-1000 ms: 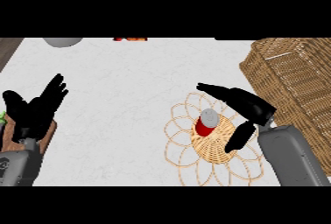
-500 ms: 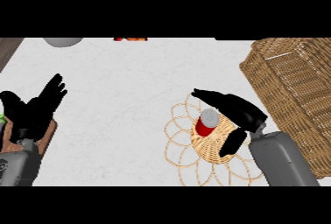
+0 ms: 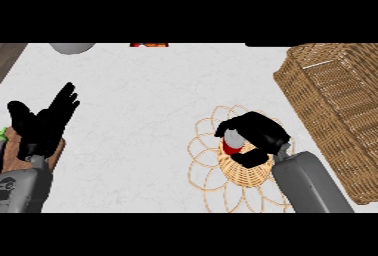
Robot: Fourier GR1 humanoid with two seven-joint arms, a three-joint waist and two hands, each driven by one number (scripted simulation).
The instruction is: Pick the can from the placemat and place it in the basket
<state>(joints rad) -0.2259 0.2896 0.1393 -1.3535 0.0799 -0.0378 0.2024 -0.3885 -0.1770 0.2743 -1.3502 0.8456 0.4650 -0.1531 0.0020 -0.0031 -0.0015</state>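
While right hand point(image 3: 255, 135) clasps one can point(image 3: 233, 142), one basket point(image 3: 336, 110) nearby.

A white, faintly marbled tabletop point(image 3: 148, 95) fills the view under even light, with a dark wooden strip point(image 3: 9, 57) at its upper-left corner

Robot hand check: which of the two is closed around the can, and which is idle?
The right robot hand curls round the red can on the woven placemat. The left robot hand rests open, fingers up, at the view's left edge.
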